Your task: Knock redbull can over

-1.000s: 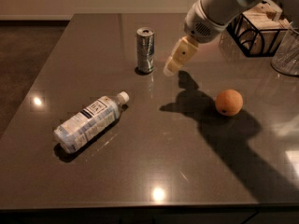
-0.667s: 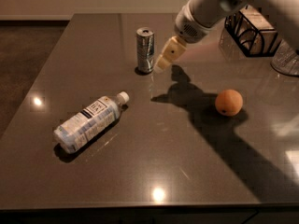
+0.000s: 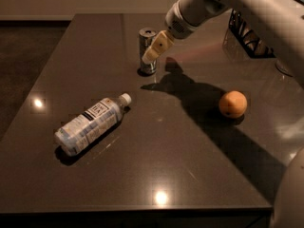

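The redbull can (image 3: 147,44) stands upright on the dark table (image 3: 156,175), toward the far middle. Its silver top rim shows. My gripper (image 3: 151,55) reaches in from the upper right on the white arm. Its cream-coloured fingertips are in front of the can, overlapping its lower half. I cannot tell whether they touch it.
A clear plastic water bottle (image 3: 90,123) with a white cap lies on its side at the front left. An orange (image 3: 232,104) sits at the right. A black wire basket (image 3: 249,39) stands at the far right edge. The arm's shadow runs across the table's right half.
My gripper has moved left across the table, from beside the can to in front of it. The can still stands upright.
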`<action>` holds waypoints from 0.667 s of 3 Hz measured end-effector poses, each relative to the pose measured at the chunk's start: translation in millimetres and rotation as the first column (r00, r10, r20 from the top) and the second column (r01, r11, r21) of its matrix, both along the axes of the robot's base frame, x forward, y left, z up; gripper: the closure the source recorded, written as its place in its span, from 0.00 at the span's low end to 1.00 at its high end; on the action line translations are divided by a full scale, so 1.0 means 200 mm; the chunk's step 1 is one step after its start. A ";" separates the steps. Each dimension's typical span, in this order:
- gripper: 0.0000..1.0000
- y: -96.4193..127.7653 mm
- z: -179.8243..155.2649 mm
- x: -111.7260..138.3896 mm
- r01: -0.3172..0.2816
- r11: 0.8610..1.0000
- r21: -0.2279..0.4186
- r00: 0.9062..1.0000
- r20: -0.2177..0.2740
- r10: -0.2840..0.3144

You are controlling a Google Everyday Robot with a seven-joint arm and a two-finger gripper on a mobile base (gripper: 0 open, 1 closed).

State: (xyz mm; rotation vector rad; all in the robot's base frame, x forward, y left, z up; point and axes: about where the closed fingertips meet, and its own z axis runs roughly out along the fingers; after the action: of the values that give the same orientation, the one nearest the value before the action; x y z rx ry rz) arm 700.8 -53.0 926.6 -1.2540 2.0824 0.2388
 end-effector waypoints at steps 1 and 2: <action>0.00 0.09 0.00 0.07 0.014 0.999 0.051 1.000 -0.002 -0.014; 0.25 0.18 -0.03 0.09 0.001 0.995 0.104 0.999 -0.035 0.003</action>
State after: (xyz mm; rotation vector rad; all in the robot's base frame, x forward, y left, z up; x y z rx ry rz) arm 718.7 -16.2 921.2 -1.1963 2.0714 0.3674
